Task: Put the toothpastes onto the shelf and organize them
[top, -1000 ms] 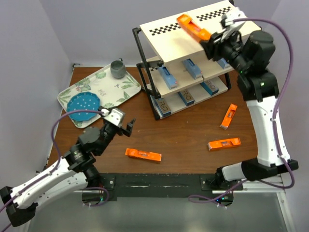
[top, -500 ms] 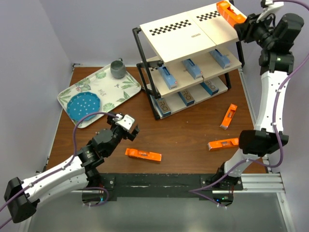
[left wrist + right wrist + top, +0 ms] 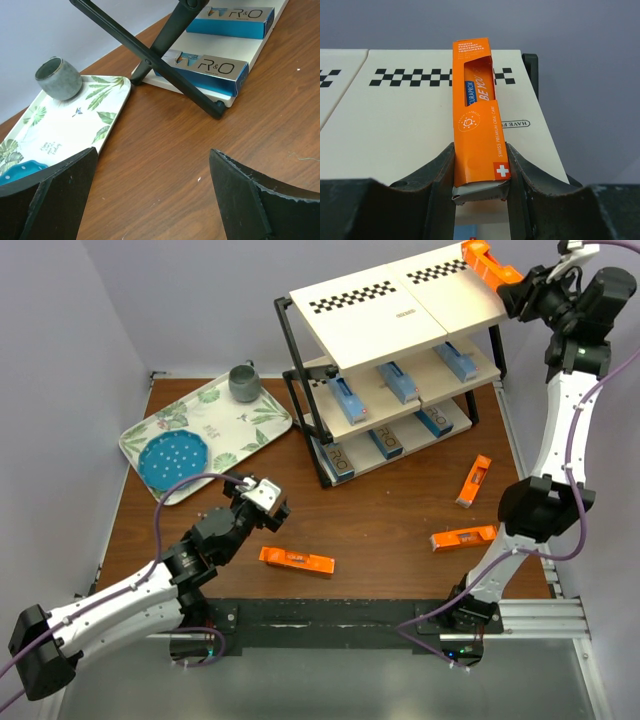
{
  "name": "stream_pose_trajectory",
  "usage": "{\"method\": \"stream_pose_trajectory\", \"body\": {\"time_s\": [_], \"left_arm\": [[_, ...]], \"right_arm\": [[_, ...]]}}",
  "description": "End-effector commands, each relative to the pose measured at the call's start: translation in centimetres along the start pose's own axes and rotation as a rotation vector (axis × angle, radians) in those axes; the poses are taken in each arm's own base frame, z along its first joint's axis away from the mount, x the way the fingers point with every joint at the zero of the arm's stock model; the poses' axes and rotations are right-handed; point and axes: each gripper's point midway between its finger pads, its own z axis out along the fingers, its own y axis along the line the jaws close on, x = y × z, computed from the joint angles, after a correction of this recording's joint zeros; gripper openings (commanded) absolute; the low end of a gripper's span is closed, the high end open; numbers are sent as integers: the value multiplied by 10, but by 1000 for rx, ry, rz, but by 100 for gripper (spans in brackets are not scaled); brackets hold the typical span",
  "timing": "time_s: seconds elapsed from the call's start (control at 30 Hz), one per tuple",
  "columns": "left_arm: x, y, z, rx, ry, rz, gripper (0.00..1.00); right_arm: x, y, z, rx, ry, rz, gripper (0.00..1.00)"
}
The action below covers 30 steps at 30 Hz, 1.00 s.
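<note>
Orange carton (image 3: 475, 125) hangs over the right rear corner of the shelf (image 3: 400, 320), top board, pinched at its near end by the right gripper (image 3: 480, 167). Step looks like placing. Next probably: lower flat, release. Left gripper (image 3: 152, 172) gapes wide, empty, over the table (image 3: 400, 530) near a loose carton (image 3: 296, 559).

A dark brown wooden table (image 3: 390, 515) with visible grain fills the middle of the scene. Plain pale lilac-grey walls (image 3: 60, 350) close it in on the left, at the back and on the right, two of them meeting in a corner behind its far left end. A black strip (image 3: 330, 620) runs along the near edge, a silver metal rail (image 3: 545, 612) beside it, with a dull grey surface (image 3: 330, 690) below. The light is soft and even
</note>
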Motion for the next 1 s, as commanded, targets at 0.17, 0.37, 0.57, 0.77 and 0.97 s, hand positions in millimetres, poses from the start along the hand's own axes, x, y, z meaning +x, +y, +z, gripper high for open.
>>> {"method": "stream_pose_trajectory", "body": {"time_s": [0.17, 0.37, 0.57, 0.77, 0.97], "left_arm": [[-6, -1, 5, 4, -34, 11, 98], [-5, -2, 6, 11, -28, 18, 98], [-5, -4, 6, 20, -26, 21, 98], [-6, -6, 5, 31, -33, 20, 98], [-11, -11, 5, 67, -47, 16, 98]], "right_arm": [[-37, 7, 2, -42, -109, -51, 23], [-30, 7, 2, -44, -97, -37, 41], [-41, 9, -2, -38, -116, -49, 61], [-64, 19, -16, -32, -149, -65, 82], [-98, 49, -50, -54, -196, -89, 98]]}}
